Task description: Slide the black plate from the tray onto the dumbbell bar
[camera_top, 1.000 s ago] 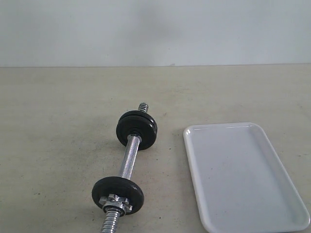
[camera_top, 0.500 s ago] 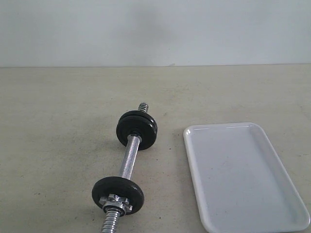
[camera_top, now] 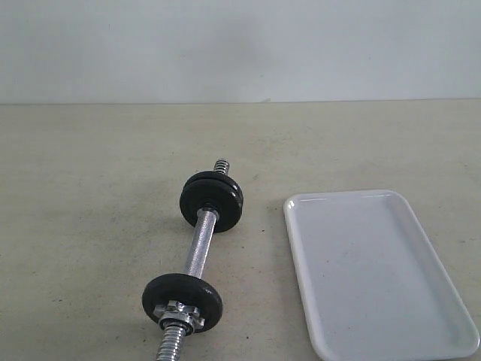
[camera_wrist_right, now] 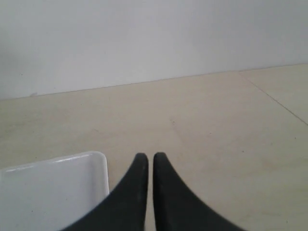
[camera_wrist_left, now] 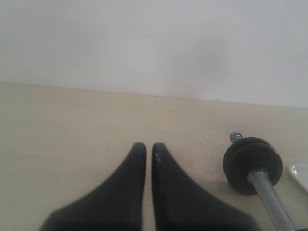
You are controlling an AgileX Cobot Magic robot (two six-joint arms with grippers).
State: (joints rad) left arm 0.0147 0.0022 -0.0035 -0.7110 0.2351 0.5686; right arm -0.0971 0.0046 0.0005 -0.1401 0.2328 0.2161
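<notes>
The dumbbell bar (camera_top: 200,244) lies on the beige table, running from near front to far. Two black plates (camera_top: 211,200) sit together at its far end, with a short threaded tip (camera_top: 221,165) beyond them. One black plate (camera_top: 183,299) sits at the near end behind a silver star nut (camera_top: 180,312). The white tray (camera_top: 373,267) to the right holds nothing. Neither gripper shows in the exterior view. My left gripper (camera_wrist_left: 148,146) is shut and holds nothing, left of the far plates (camera_wrist_left: 252,164). My right gripper (camera_wrist_right: 147,156) is shut and holds nothing, beside the tray's corner (camera_wrist_right: 94,159).
A pale wall (camera_top: 240,49) stands behind the table's far edge. Bare tabletop (camera_top: 90,195) spreads left of the bar and beyond the tray. A seam in the table surface (camera_wrist_right: 274,98) shows in the right wrist view.
</notes>
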